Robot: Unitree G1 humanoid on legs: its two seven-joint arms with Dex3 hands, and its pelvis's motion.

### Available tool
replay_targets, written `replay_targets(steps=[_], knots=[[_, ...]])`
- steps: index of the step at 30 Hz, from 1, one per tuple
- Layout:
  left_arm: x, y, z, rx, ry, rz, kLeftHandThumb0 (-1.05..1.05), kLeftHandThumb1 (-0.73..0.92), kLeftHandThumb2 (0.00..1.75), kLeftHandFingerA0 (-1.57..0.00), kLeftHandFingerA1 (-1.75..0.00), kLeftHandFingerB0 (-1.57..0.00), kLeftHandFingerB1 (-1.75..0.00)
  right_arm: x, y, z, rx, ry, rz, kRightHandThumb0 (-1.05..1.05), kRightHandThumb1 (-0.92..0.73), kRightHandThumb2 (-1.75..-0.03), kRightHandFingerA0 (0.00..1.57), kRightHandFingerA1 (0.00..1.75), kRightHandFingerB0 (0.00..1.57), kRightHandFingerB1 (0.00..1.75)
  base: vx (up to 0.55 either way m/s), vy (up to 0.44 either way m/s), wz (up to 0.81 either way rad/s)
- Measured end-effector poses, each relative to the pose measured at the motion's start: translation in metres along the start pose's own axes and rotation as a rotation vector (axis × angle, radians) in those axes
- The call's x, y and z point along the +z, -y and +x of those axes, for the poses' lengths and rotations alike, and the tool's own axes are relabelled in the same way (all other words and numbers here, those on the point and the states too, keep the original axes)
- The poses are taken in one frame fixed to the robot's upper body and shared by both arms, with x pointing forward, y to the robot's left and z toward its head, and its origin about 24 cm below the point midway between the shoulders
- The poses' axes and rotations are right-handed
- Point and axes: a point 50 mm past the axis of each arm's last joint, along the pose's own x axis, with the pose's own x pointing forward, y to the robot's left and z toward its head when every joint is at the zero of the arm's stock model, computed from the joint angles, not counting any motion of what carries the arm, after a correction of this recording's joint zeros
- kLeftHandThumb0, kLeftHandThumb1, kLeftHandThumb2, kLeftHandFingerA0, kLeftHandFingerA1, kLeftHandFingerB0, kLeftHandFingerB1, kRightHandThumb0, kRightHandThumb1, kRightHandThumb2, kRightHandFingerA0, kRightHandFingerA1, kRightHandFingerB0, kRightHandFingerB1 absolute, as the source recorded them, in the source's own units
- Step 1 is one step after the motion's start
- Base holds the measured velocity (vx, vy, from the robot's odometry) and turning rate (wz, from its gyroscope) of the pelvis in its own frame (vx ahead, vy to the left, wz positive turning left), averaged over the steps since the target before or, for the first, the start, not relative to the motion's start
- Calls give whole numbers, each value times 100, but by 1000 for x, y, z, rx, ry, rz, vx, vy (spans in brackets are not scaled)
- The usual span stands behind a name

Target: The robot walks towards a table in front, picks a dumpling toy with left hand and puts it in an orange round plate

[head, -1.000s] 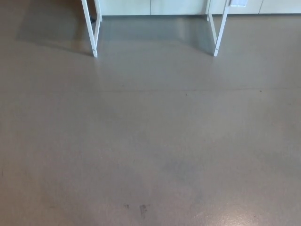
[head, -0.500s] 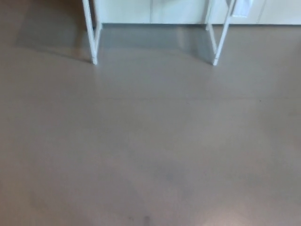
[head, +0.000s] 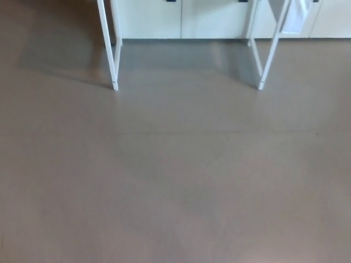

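Only the white table legs show, at the top of the head view: a left leg [head: 110, 46] and a right leg [head: 270, 52]. The tabletop is above the picture's edge. No dumpling toy and no orange plate are in view. Neither of my hands shows.
Grey floor [head: 175, 175] fills most of the picture. Pale cabinet fronts [head: 181, 19] run along the back behind the table legs. A white tag or cloth [head: 296, 16] hangs near the right leg. A faint seam crosses the floor at mid height.
The whole picture has shifted: the table legs sit lower and slightly larger, and more of the cabinets shows, so the camera has moved towards the table.
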Motion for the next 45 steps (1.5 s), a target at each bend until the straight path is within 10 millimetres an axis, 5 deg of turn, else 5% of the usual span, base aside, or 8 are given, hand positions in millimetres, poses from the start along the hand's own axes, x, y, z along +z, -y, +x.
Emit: replay_targets(steps=[4, 8, 21, 22, 23, 31, 36, 45], knots=[[7, 3, 2, -5, 33, -15, -22, 72, 62, -35, -34, -30, -31, 1, 9, 2, -23, 2, -18, -40, -67, -61, 78, 49, 39, 33, 339, -79, 43], [-1, 4, -1, -10, 9, -12, -22, 71, 62, -51, -41, -31, -31, 3, 11, 3, -30, 9, -25, -38, -67, -61, 79, 47, 39, 33, 318, -40, -2], [11, -8, 6, 14, 47, 3, -22, 74, 62, -37, -35, -30, -30, 8, 10, 5, -26, 30, -23, -40, -68, -60, 79, 58, 38, 32, 436, 142, -21], [11, -8, 6, 14, 47, 2, -25, 75, 62, -38, -35, -30, -30, 8, 10, 5, -25, 30, -23, -49, -56, -83, 67, 60, 32, 46, 323, 117, 6], [11, -8, 6, 11, 45, 1, -24, 75, 62, -39, -36, -30, -30, 6, 10, 4, -23, 27, -24, -41, -68, -60, 77, 50, 39, 33, 352, 92, 3], [22, -4, 11, 2, 78, -31, -20, 70, 60, -38, -36, -33, -31, 20, 11, 9, -34, 76, -22, -38, -67, -60, 82, 51, 39, 33, 386, -30, 16], [51, 2, 20, -3, 189, -43, -23, 72, 62, -39, -35, -32, -31, 48, 18, 19, -67, 163, 5, -38, -68, -61, 84, 60, 41, 33, 586, -32, 29], [55, 1, 21, 5, 204, -42, -22, 72, 61, -41, -36, -33, -31, 50, 20, 19, -75, 174, 7, -38, -68, -61, 83, 54, 40, 33, 401, 29, -18]])
